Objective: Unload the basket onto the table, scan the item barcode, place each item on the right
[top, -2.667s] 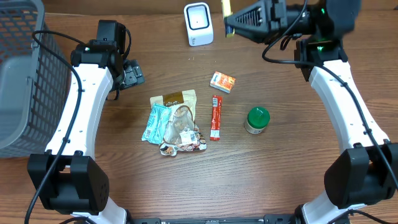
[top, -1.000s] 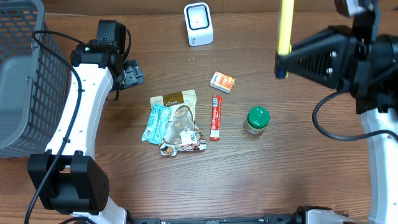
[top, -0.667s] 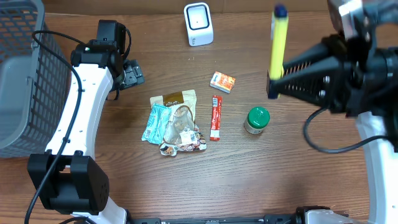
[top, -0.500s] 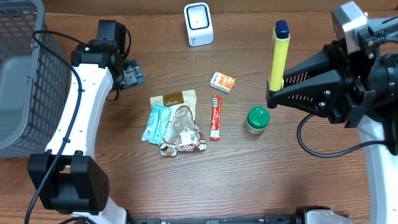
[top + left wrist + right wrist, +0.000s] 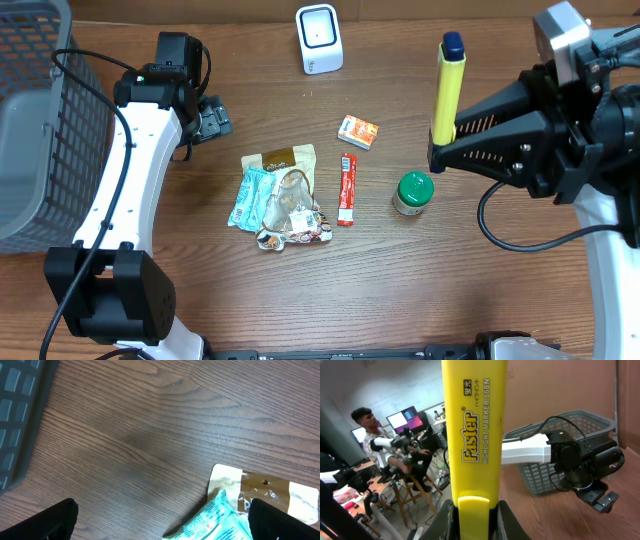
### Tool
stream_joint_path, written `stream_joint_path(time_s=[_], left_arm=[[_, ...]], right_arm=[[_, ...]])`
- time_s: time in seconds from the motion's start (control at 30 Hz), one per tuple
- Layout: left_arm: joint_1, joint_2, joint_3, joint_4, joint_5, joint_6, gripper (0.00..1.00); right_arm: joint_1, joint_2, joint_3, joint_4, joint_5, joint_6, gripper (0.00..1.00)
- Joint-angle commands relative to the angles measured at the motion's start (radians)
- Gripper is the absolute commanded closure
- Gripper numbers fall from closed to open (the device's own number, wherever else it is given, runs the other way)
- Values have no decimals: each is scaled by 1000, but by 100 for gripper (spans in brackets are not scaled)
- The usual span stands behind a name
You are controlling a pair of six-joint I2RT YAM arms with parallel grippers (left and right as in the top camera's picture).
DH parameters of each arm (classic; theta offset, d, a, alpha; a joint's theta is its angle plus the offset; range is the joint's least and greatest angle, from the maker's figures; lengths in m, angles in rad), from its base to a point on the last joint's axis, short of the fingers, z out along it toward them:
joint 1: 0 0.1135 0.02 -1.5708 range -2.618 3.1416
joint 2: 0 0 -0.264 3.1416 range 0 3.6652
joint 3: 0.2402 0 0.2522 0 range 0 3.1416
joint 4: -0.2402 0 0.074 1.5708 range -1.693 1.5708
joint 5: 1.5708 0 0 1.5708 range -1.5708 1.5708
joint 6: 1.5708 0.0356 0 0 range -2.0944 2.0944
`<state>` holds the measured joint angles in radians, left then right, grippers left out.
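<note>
I stood watching as the right gripper point(image 5: 438, 147) clamped tight on the bottom end of a yellow highlighter point(image 5: 447, 85). It held the pen high off the table point(image 5: 200, 290), off to the right of the scanner point(image 5: 319, 38) and well apart from it. The blue cap pointed away from the fingers. Gripping it by the very end looked deliberate to me, since that left nearly the whole barrel bare and any printed code could be shown to the scanner's window. From the wrist camera I could read the brand lettering on the barrel, but I saw no barcode, so I guessed it sat on another side and the pen needed turning as well as bringing across.

The left gripper point(image 5: 212, 118) hung idle to the left of the scanner with its jaws wide apart and nothing between them. A grey basket point(image 5: 30, 120) stood farther left again.

The other goods lay in front of the scanner on the table: a small orange box point(image 5: 358, 131) nearest it, then a red stick pack point(image 5: 346, 188), a heap of snack packets point(image 5: 282, 195), and a green-lidded jar point(image 5: 413, 192) almost under the raised pen. None of them was touched by either arm, so I took them to be waiting their turn.
</note>
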<state>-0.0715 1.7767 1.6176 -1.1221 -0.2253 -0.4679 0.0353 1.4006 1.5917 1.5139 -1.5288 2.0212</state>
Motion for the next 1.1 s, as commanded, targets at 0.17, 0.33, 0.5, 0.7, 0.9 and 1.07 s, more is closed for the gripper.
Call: stream_joint_path(time_s=[0.17, 0.33, 0.5, 0.7, 0.9, 1.07], left_arm=[[-1, -3, 17, 1, -13, 0, 0], [-1, -3, 17, 1, -11, 0, 0], [-1, -3, 17, 1, -11, 0, 0], [-1, -3, 17, 1, -11, 0, 0], [-1, -3, 17, 1, -11, 0, 0], [-1, -3, 17, 1, -11, 0, 0]], right_arm=[[3, 151, 12, -305, -32, 53, 96], [4, 249, -10, -423, -32, 50, 96], [29, 312, -74, -428, -33, 50, 96], [67, 314, -138, -503, -33, 60, 96], [71, 312, -139, -511, -40, 141, 97], [68, 312, -139, -671, -40, 141, 96]])
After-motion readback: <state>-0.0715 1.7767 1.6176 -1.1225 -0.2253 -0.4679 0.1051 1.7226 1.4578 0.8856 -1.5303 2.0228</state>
